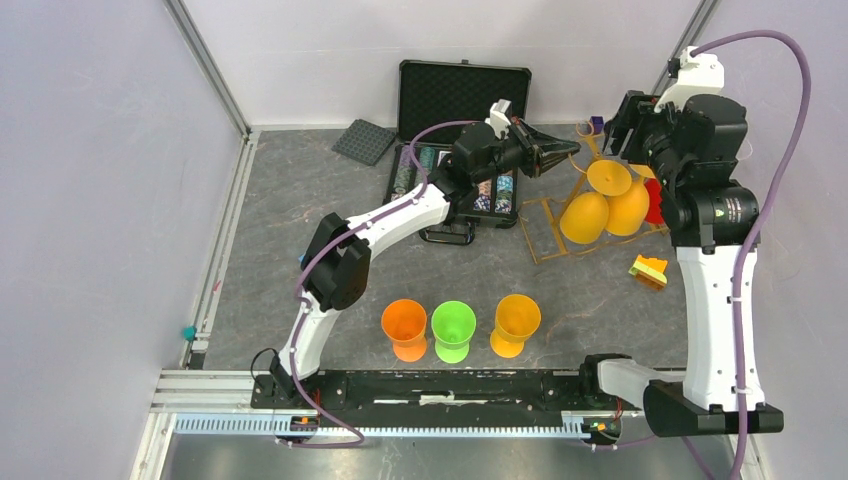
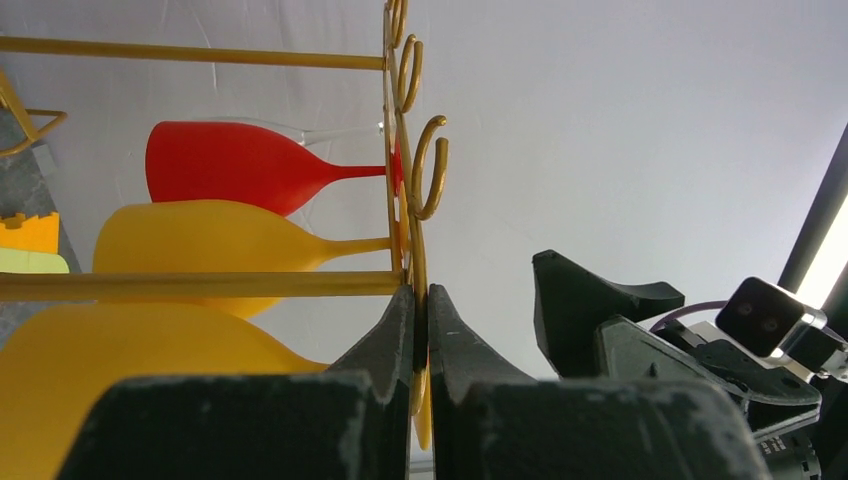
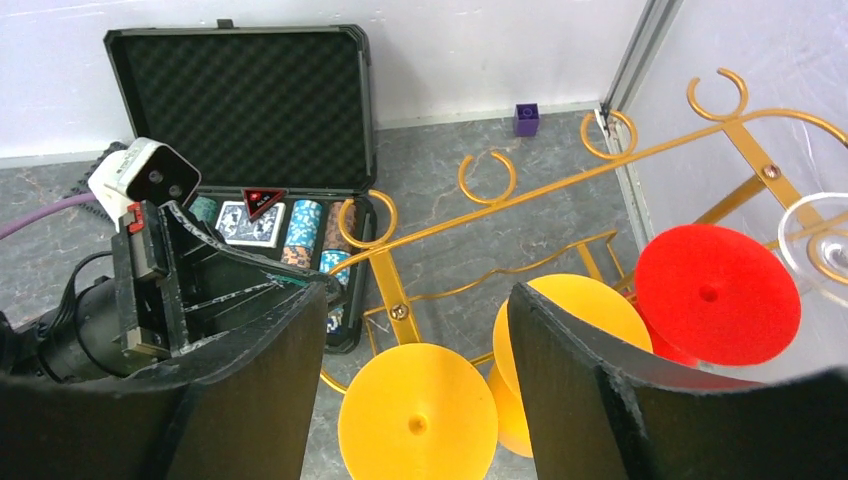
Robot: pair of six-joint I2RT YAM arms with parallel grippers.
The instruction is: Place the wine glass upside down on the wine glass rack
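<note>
Wine glass (image 1: pixel 585 217), a yellow one, hangs bowl-down on the wine glass rack (image 1: pixel 582 178) at the far right of the bench (image 1: pixel 300 200). Another yellow one and a red glass (image 1: pixel 654 200) hang beside it.

Top view: the left gripper (image 1: pixel 572 150) is pinched onto the end of a top rail. The right gripper (image 1: pixel 622 135) hovers just above the feet of the hung glasses, but its jaws are hard to read from up there. An orange glass (image 1: pixel 405 328), a green glass (image 1: pixel 452 330) and an upright yellow glass (image 1: pixel 515 325) stand near the arm bases, and the poker chip case (image 1: pixel 460 100) sits behind.

Left wrist view: the jaws are fully closed on the gold wire, so I'd say it's steadying the rack. The nearest yellow bowl is cut off by the frame.

Right wrist view: the jaws are wide apart and hold nothing, straddling the yellow foot (image 3: pixel 418 415) below. Looks to me like they're open ahead of closing on a glass. My guess for the next move is the right gripper going to the hung glasses and closing, then the left lets go gently. Can't tell if the foot is fully seated. A clear glass (image 3: pixel 820 240) barely makes the right edge.
</note>
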